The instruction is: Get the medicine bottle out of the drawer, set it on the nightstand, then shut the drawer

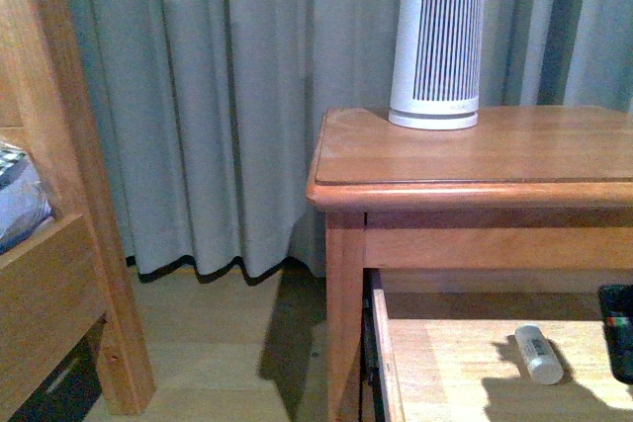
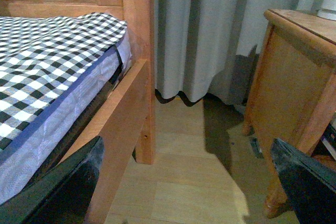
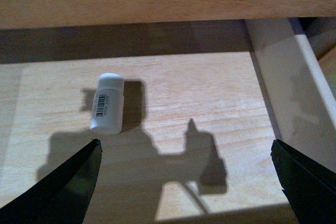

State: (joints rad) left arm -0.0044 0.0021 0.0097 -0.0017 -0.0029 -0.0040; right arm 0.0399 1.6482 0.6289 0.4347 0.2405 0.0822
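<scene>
The drawer (image 1: pixel 445 368) of the nightstand (image 1: pixel 475 160) is seen pulled out, and its pale wooden floor is partly lit and crossed by shadows. The medicine bottle (image 3: pixel 107 110) is found lying on its side on that floor, with a barcode label turned upward and nothing touching it. The right gripper (image 3: pixel 185 148) is held over the drawer floor with its dark fingers spread wide apart and nothing between them. The bottle lies ahead of it, nearer to one finger than to the other. The left gripper (image 2: pixel 186 148) is likewise spread wide and empty, and is pointed at the floorboards between the bed frame (image 2: pixel 137 51) and the side of the nightstand. A checked mattress (image 2: pixel 47 61) is seen on the bed. A white ribbed cylinder (image 1: pixel 436 54) is stood upright toward the back of the nightstand's glossy top. A grey curtain (image 1: pixel 218 96) is hung behind the furniture.
</scene>
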